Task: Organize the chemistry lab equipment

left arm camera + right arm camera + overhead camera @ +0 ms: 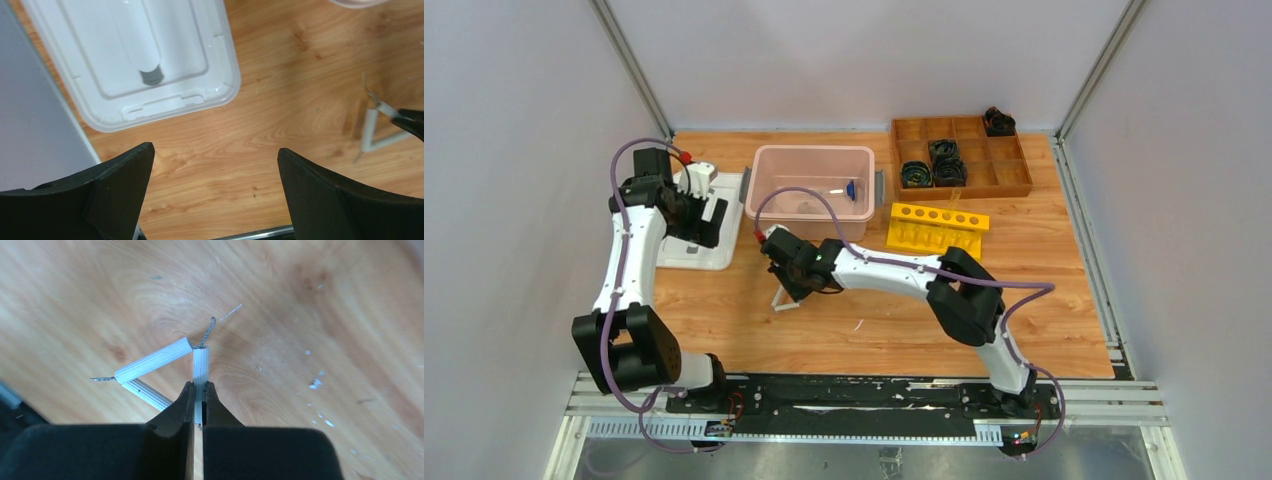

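Note:
The white triangle [155,360], three ribbed white bars joined by twisted wire, lies on the wooden table near the middle. My right gripper [200,386] is shut on one of its bars, which is pinched between the fingertips. From above, the right gripper [786,285] sits low over the triangle [782,302], just in front of the pink bin. In the left wrist view the triangle [372,131] shows at the right edge. My left gripper [215,152] is open and holds nothing; it hovers over a white lid. A clear tube with a blue cap [849,188] lies inside the bin.
The pink bin [812,150] stands at the back centre, with a yellow tube rack [936,228] to its right. A wooden divided tray [964,193] at the back right holds black coiled bundles. A white plastic lid [714,250] [100,45] lies at the left under the left arm.

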Available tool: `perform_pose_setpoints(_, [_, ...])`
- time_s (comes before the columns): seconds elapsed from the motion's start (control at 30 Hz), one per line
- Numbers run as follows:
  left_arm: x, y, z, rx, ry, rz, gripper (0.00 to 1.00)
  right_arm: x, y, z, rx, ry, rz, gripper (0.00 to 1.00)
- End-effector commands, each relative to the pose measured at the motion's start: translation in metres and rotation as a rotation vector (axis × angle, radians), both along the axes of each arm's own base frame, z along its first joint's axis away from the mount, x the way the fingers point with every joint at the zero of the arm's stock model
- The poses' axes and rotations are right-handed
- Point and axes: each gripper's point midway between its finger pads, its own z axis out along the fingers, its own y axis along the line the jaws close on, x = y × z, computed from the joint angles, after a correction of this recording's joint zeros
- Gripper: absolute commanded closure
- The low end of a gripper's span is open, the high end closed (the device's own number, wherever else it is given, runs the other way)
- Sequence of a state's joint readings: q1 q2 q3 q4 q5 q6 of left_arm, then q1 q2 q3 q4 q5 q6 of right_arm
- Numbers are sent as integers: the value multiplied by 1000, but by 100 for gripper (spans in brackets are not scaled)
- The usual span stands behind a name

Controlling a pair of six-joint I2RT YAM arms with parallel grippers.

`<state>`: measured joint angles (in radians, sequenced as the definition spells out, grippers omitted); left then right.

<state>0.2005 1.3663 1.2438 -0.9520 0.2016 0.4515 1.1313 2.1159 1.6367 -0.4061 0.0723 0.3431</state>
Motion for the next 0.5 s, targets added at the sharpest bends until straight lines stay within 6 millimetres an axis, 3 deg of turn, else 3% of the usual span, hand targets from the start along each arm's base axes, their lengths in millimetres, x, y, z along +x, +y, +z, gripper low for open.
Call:
perform_pose_setpoints(0.0, [8, 17, 14, 58, -49, 86, 0, 22, 4, 131, 184, -150, 19, 100])
perform_pose_setpoints(0.13, [12, 5, 15, -7, -58, 63, 0, 49, -10, 196, 280, -189, -15, 100])
perform_pose_setpoints(0.23, [12, -3, 3, -57, -25, 49, 0, 83, -24, 223, 302, -237, -75, 100])
perform_pose_setpoints(0.33, [13, -8, -11, -94, 7, 46, 0, 122, -36, 229, 309, -241, -140, 100])
perform_pose_setpoints(0.47, [20, -13, -27, -144, -3, 88, 0, 170, -40, 200, 278, -212, -210, 100])
